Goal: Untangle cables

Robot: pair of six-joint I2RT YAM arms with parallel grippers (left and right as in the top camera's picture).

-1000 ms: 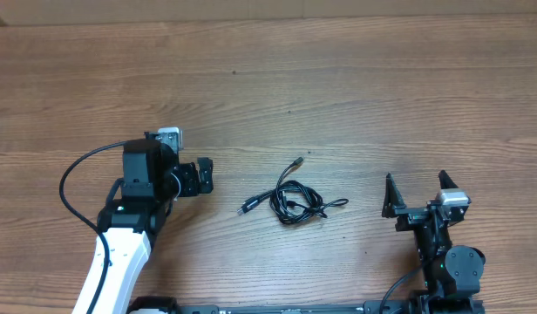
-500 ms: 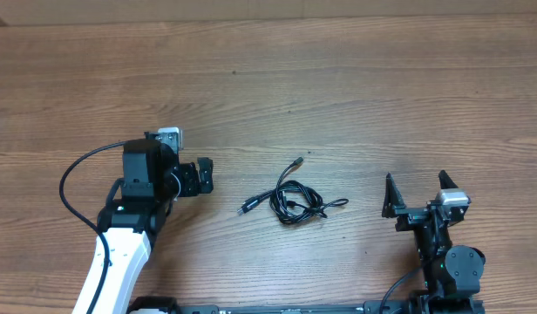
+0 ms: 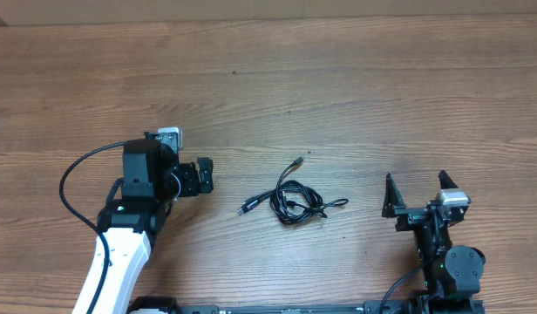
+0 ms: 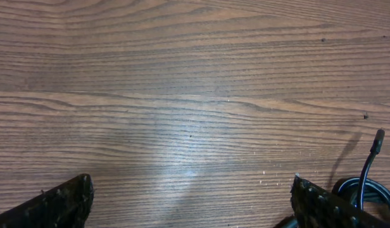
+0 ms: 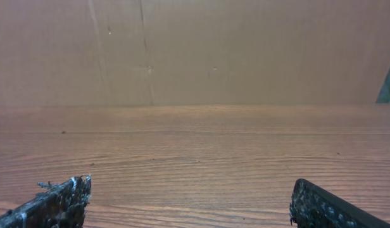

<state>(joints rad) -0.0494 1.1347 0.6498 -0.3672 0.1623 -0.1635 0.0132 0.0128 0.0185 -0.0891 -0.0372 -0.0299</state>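
Left end effector (image 3: 201,177): its two black fingers are wide apart. Nothing is between them.
Right end effector (image 3: 416,194): its fingers are wide apart too. It holds nothing.
Right under and ahead of the left end effector: only the brown wooden bench (image 3: 338,87).
Where the cables are: the bunch of thin black bendy cables (image 3: 293,201) lies flat on the bench, between the two end effectors. It sits a bit nearer the left one and touches neither. From the left wrist, only a loop and one plug peek in beside one finger, at the right edge of the view. The right wrist view does not show the bunch at all.
Farthest bit: one small plug end (image 3: 296,161) sticks out of the bunch, on the side away from both arms.
How the cables will feel: I think they are light, soft and floppy. They are thin and smooth, so they may slip from a loose pinch. A hard tug could pull the knot tighter.
Where to take hold: I would pinch a loose end near its plug and pin the loops with the other end effector.
How many: one bunch and three loose ends sticking out. I cannot tell how many cords are in it.
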